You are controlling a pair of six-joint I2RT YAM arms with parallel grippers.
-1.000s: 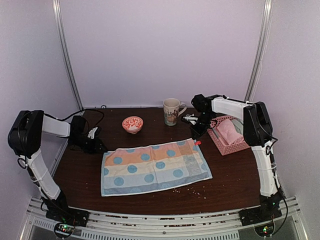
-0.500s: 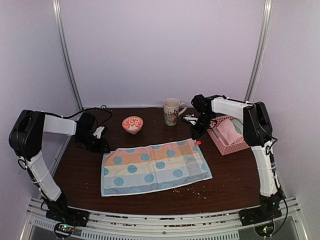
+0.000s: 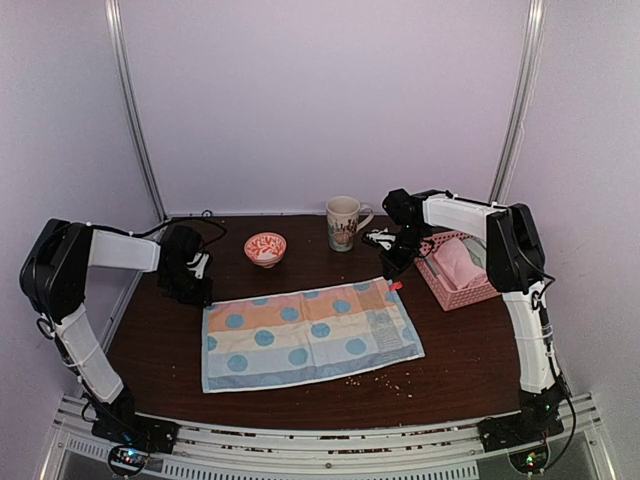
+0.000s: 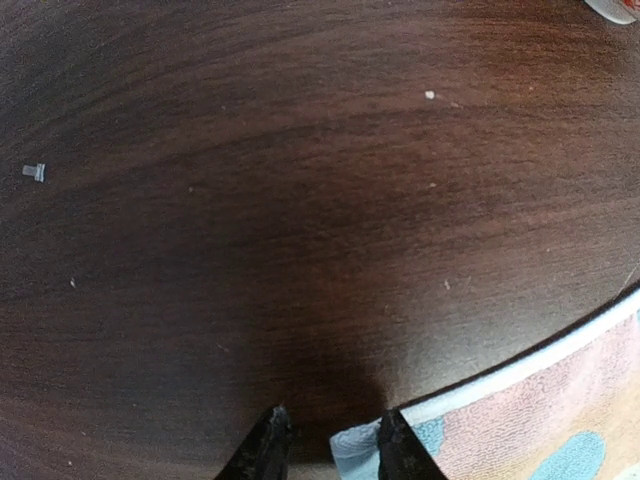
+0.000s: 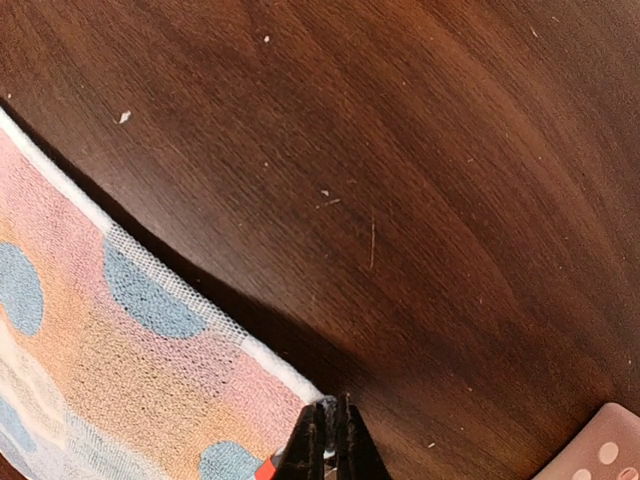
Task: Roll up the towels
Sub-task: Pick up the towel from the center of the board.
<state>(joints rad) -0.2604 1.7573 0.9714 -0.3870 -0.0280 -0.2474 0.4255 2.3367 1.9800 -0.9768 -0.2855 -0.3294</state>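
A striped towel (image 3: 310, 335) with blue dots lies spread flat on the dark table. My left gripper (image 3: 200, 295) is low at its far left corner. In the left wrist view this gripper (image 4: 333, 440) is open, and the towel's corner (image 4: 520, 420) pokes in between the fingertips. My right gripper (image 3: 392, 278) sits at the far right corner. In the right wrist view it (image 5: 332, 408) is shut, pinching the white hem of the towel (image 5: 120, 340). A pale pink towel (image 3: 458, 262) lies in the basket.
A pink lattice basket (image 3: 470, 295) stands at the right, close to my right arm. A mug (image 3: 343, 222) and a small red-patterned bowl (image 3: 265, 247) stand behind the towel. Crumbs (image 3: 375, 380) lie near the towel's front edge.
My left gripper has moved right, up to the towel's far left corner. The right gripper and the towel have stayed put.
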